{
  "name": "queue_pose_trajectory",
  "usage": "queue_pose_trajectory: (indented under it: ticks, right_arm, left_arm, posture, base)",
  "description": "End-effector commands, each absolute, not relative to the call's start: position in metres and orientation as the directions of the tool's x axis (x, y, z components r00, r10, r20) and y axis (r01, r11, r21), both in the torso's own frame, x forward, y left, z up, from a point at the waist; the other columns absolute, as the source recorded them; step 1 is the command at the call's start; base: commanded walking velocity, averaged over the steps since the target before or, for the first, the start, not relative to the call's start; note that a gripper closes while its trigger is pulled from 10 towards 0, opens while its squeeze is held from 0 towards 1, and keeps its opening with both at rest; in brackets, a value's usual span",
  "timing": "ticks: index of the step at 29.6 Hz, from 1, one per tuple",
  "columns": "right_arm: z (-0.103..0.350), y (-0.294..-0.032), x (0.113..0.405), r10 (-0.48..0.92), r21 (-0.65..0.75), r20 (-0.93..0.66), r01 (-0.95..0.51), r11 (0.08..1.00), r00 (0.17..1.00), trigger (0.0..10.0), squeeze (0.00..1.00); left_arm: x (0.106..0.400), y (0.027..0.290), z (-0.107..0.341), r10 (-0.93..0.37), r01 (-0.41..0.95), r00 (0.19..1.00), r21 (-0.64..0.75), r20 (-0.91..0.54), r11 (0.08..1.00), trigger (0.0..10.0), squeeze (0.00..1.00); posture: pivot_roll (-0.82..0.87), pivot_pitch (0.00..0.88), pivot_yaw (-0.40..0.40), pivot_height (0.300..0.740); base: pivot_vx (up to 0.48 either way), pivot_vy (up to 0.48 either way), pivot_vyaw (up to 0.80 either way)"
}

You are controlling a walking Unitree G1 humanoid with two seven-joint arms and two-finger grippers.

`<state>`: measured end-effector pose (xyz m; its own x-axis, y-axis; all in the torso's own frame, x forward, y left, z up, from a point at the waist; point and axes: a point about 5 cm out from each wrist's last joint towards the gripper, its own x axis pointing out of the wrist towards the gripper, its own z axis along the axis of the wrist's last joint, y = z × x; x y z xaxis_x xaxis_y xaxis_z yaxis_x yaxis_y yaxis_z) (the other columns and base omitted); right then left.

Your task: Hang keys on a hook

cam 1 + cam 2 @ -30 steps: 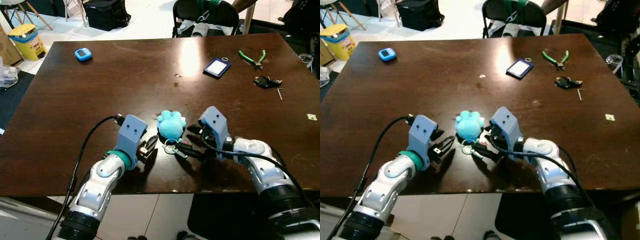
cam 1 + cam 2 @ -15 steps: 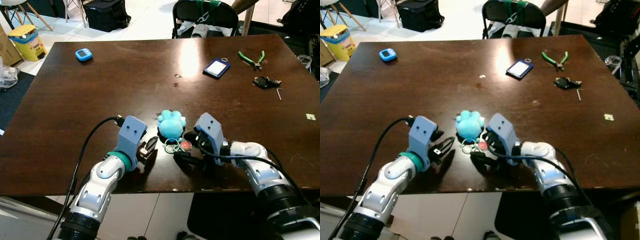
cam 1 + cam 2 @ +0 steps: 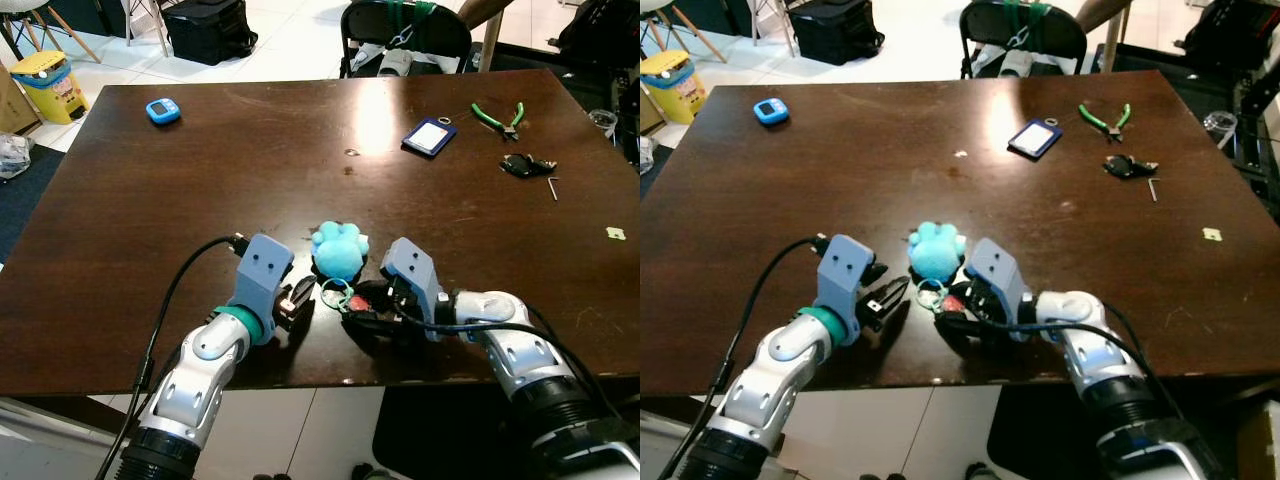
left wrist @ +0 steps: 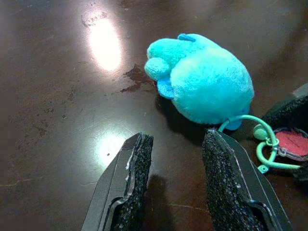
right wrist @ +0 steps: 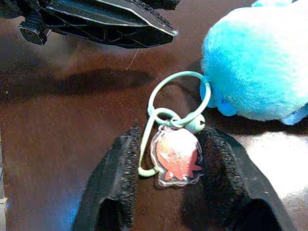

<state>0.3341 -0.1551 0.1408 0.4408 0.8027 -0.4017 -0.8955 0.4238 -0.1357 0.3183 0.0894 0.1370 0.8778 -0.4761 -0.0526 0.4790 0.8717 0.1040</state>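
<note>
A blue plush paw [image 3: 339, 250] lies near the front edge of the dark wooden counter [image 3: 200, 170], between the two hands. A pale green ring [image 5: 179, 94] hangs off its near end, and a small bell [image 5: 195, 123] and a round red tag [image 5: 176, 155] are strung on that ring, resting on the wood.

The right hand [image 3: 362, 308] lies low on the counter just in front of the paw. In its wrist view its fingers [image 5: 118, 178] stand apart with the red tag and the ring's loose end lying between the pads; the tag touches or nearly touches one pad, but whether it is pinched cannot be told.

The left hand [image 3: 297, 299] hovers low over the counter just beside the paw, on its left. Its fingers [image 4: 133, 178] are apart with bare wood between them, the paw lying just past the tips.

At the far left of the counter sits a small blue timer [image 3: 162, 110]. At the far right are a card holder [image 3: 429, 136], green pliers [image 3: 497, 116], a black bunch of keys [image 3: 525, 166] and a hex key [image 3: 553, 187]. A black chair [image 3: 405, 30] stands behind the counter.
</note>
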Motion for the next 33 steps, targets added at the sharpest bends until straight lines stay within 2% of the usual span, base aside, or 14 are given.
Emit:
queue_pose_trajectory:
  ticks: [1, 15, 16, 17, 19, 20, 22, 29, 30, 31, 33]
  right_arm:
    - [0.117, -0.15, 0.322, 0.815, -0.04, -0.453, -0.922, 0.386, 0.361, 0.0, 0.0]
    - [0.126, -0.148, 0.328, 0.82, -0.06, -0.41, -0.909, 0.412, 0.398, 0.0, 0.0]
    - [0.133, -0.148, 0.332, 0.814, -0.09, -0.38, -0.894, 0.44, 0.439, 10.0, 0.0]
    - [0.133, -0.148, 0.332, 0.814, -0.09, -0.38, -0.894, 0.44, 0.439, 10.0, 0.0]
    - [0.163, -0.145, 0.343, 0.801, -0.168, -0.216, -0.829, 0.533, 0.558, 10.0, 0.0]
    - [0.174, -0.144, 0.345, 0.792, -0.191, -0.157, -0.805, 0.562, 0.59, 10.0, 0.0]
    - [0.193, -0.14, 0.346, 0.783, -0.228, -0.057, -0.772, 0.594, 0.619, 10.0, 0.0]
    - [0.229, -0.133, 0.341, 0.744, -0.279, 0.146, -0.694, 0.664, 0.652, 10.0, 0.0]
    - [0.229, -0.133, 0.341, 0.744, -0.279, 0.146, -0.694, 0.664, 0.652, 10.0, 0.0]
    - [0.242, -0.129, 0.335, 0.714, -0.261, 0.233, -0.665, 0.7, 0.661, 10.0, 0.0]
    - [0.246, -0.128, 0.334, 0.706, -0.256, 0.253, -0.658, 0.708, 0.662, 10.0, 0.0]
  left_arm:
    - [0.316, 0.091, 0.131, -0.471, 0.476, 0.879, 0.11, -0.067, 0.873, 10.0, 0.0]
    - [0.316, 0.09, 0.132, -0.471, 0.476, 0.88, 0.109, -0.065, 0.873, 10.0, 0.0]
    - [0.317, 0.09, 0.132, -0.471, 0.475, 0.88, 0.109, -0.064, 0.873, 10.0, 0.0]
    - [0.317, 0.09, 0.132, -0.471, 0.475, 0.88, 0.109, -0.064, 0.873, 10.0, 0.0]
    - [0.317, 0.091, 0.132, -0.469, 0.473, 0.881, 0.11, -0.063, 0.874, 10.0, 0.0]
    - [0.318, 0.091, 0.132, -0.469, 0.473, 0.881, 0.111, -0.062, 0.874, 10.0, 0.0]
    - [0.318, 0.092, 0.132, -0.469, 0.473, 0.881, 0.111, -0.062, 0.874, 10.0, 0.0]
    - [0.319, 0.093, 0.133, -0.469, 0.473, 0.881, 0.113, -0.061, 0.874, 10.0, 0.0]
    - [0.319, 0.093, 0.133, -0.469, 0.473, 0.881, 0.113, -0.061, 0.874, 10.0, 0.0]
    - [0.32, 0.093, 0.133, -0.47, 0.474, 0.881, 0.114, -0.062, 0.873, 10.0, 0.0]
    - [0.32, 0.093, 0.133, -0.47, 0.474, 0.881, 0.115, -0.062, 0.873, 10.0, 0.0]
  posture:
    - [-0.11, 0.139, 0.115, 0.74]
    - [-0.11, 0.134, 0.114, 0.74]
    - [-0.11, 0.137, 0.113, 0.74]
    - [-0.11, 0.137, 0.113, 0.74]
    - [-0.11, 0.137, 0.116, 0.74]
    - [-0.11, 0.137, 0.116, 0.74]
    - [-0.11, 0.138, 0.118, 0.74]
    - [-0.12, 0.138, 0.121, 0.74]
    - [-0.12, 0.138, 0.121, 0.74]
    - [-0.12, 0.138, 0.127, 0.74]
    - [-0.12, 0.138, 0.127, 0.74]
  base:
    - [0.0, 0.0, 0.0]
    - [0.0, 0.0, 0.0]
    - [0.0, 0.0, 0.0]
    - [0.0, 0.0, 0.0]
    - [0.0, 0.0, 0.0]
    - [0.0, 0.0, 0.0]
    - [0.0, 0.0, 0.0]
    - [0.0, 0.0, 0.0]
    - [0.0, 0.0, 0.0]
    - [0.0, 0.0, 0.0]
    - [0.0, 0.0, 0.0]
